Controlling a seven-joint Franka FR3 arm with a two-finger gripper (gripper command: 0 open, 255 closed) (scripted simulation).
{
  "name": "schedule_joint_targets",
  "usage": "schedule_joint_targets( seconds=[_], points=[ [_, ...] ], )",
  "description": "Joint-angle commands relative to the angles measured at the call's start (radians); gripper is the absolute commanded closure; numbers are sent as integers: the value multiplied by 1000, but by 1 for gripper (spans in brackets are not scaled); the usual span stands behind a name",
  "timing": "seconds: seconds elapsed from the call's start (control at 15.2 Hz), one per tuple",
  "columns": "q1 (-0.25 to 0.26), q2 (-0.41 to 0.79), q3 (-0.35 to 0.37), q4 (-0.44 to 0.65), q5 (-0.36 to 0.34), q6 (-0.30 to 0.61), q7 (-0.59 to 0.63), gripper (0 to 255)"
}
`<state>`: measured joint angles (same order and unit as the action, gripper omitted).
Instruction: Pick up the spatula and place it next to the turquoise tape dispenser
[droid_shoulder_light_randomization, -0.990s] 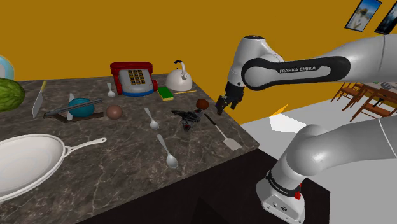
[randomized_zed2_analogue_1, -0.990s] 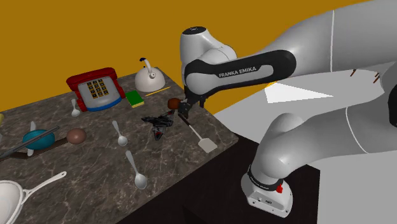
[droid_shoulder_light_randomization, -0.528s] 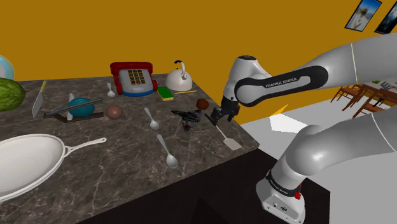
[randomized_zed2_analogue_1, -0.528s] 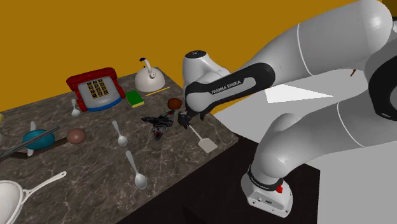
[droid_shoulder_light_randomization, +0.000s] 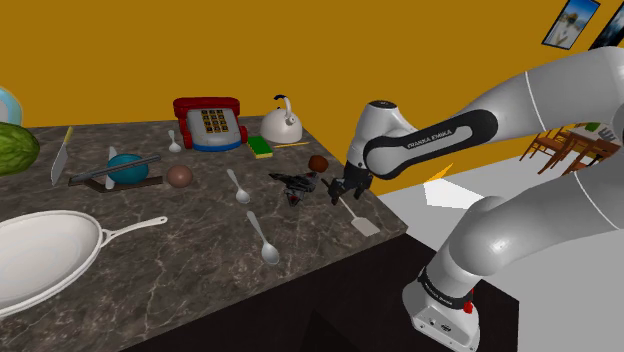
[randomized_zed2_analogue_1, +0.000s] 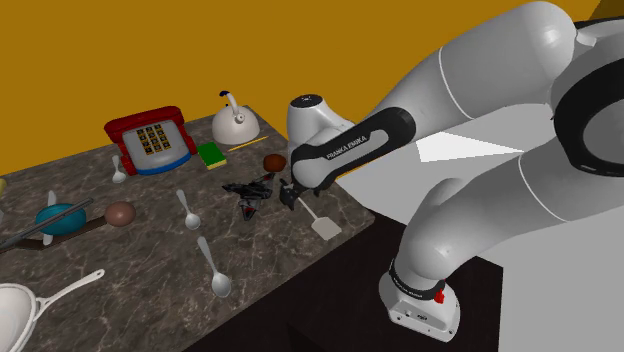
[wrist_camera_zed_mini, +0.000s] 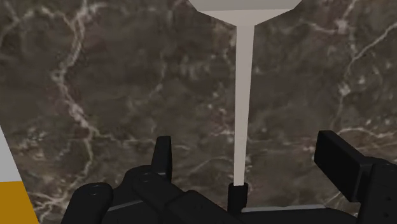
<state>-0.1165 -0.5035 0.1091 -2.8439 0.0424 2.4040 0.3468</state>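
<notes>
A pale grey spatula lies flat on the dark marble counter, close to the edge at the shoulder view's right. Its blade points toward the counter's front corner. My black gripper is down over the handle's far end, also seen from the second exterior view as the gripper. In the wrist view the gripper is open, and the thin handle runs between the fingers without touching either. The turquoise tape dispenser sits far off across the counter, at the shoulder view's left.
A black toy and a brown ball lie just beside the gripper. Spoons, a red toy phone, a white kettle, a green sponge, a knife and a white pan are spread over the counter.
The arm has lowered and drawn in: the gripper came down from above the counter edge to the spatula's handle end. The spatula has not moved.
</notes>
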Motion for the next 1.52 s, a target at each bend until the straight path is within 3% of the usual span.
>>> schedule_joint_targets(
  seconds=[0.0, 0.26, 0.33, 0.92, 1.45],
  points=[
    [-1, 3, 0, -1, 0, 5, 0, 0],
    [0, 3, 0, -1, 0, 4, 0, 0],
    [0, 3, 0, -1, 0, 4, 0, 255],
    [-1, 3, 0, -1, 0, 5, 0, 255],
    [2, -83, -8, 58, 0, -140, -5, 255]
  ],
)
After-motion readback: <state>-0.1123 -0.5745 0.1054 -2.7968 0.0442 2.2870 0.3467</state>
